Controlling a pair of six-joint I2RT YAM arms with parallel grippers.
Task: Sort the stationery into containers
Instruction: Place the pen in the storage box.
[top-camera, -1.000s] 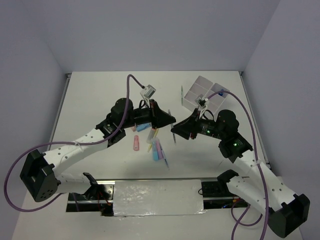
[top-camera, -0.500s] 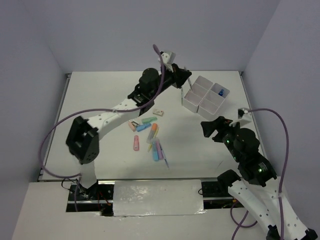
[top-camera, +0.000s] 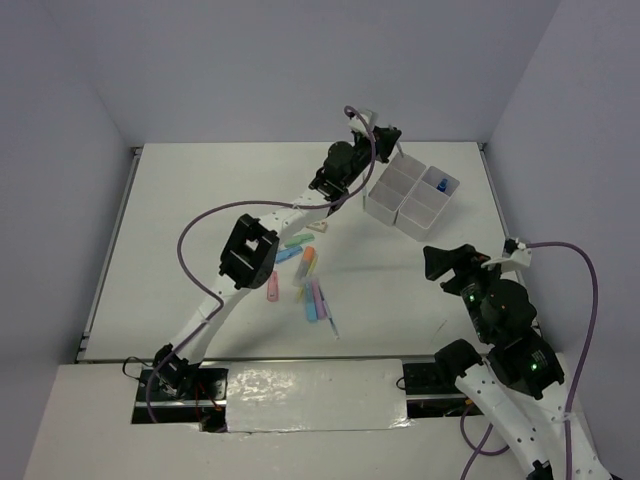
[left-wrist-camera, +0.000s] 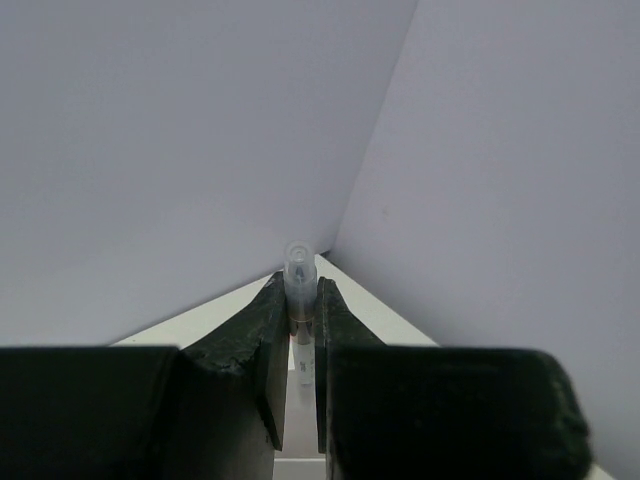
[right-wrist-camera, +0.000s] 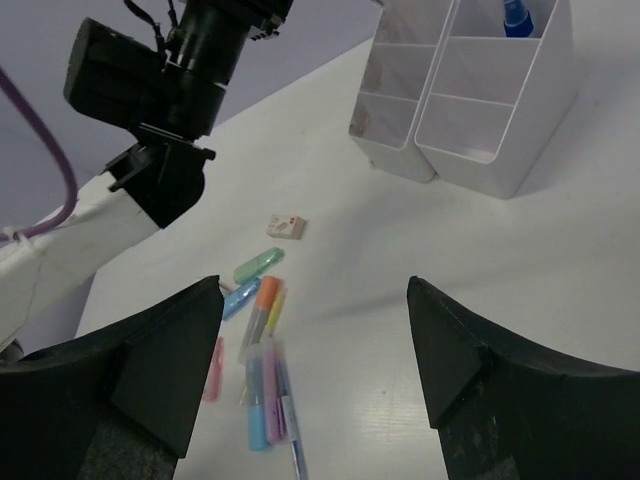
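My left gripper (top-camera: 389, 138) reaches far across the table and hovers over the far-left corner of the white six-compartment tray (top-camera: 384, 207). It is shut on a thin pen with a clear cap (left-wrist-camera: 298, 276), held upright between the jaws. A blue item (top-camera: 440, 185) stands in the tray's far right compartment. My right gripper (top-camera: 450, 262) is open and empty, raised at the near right. The other stationery lies in a loose pile (top-camera: 305, 272): an orange marker (right-wrist-camera: 259, 304), a green one (right-wrist-camera: 259, 264), blue (right-wrist-camera: 256, 400) and pink (right-wrist-camera: 272, 392) markers, and a small eraser (right-wrist-camera: 286, 226).
The tray (right-wrist-camera: 500, 160) stands at the back right, close to the right wall. The left arm's long white links (top-camera: 285, 212) pass just behind the pile. A pink item (top-camera: 272, 287) lies at the pile's left edge.
My left arm swung from the pile up to the tray, carrying the pen. My right arm pulled back from the middle to the near right, gripper open.
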